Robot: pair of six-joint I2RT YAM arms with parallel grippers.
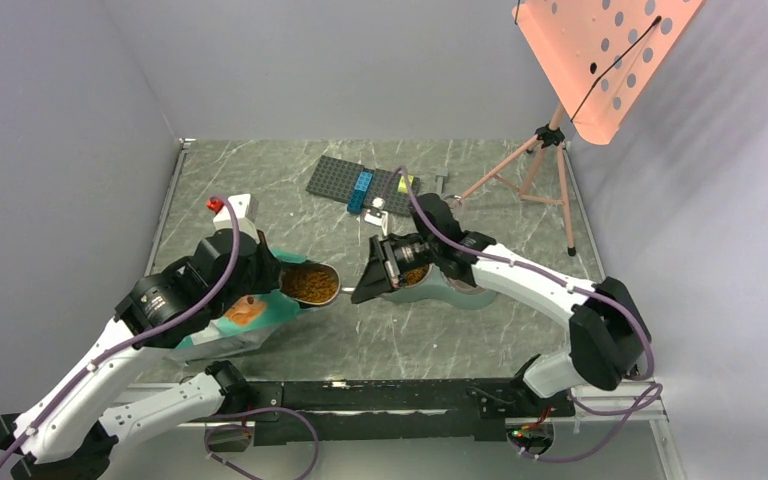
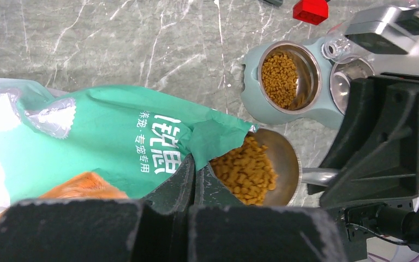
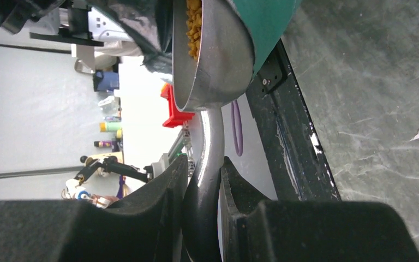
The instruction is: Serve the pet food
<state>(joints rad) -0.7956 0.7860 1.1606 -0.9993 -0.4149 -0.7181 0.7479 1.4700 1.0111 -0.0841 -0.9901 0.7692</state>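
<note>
The pet food is orange-brown kibble. A heap of it fills the shiny metal scoop at the mouth of the teal pouch. My left gripper is shut on the pouch's torn edge and holds it tilted toward the scoop. My right gripper is shut on the scoop's handle, and the scoop's bowl is pressed against the pouch. More kibble lies in one bowl of the grey-green twin dish. The dish's other bowl looks empty.
A dark baseplate carrying a blue brick lies at the back of the marble table. A pink perforated stand on a tripod occupies the back right. Grey walls close both sides.
</note>
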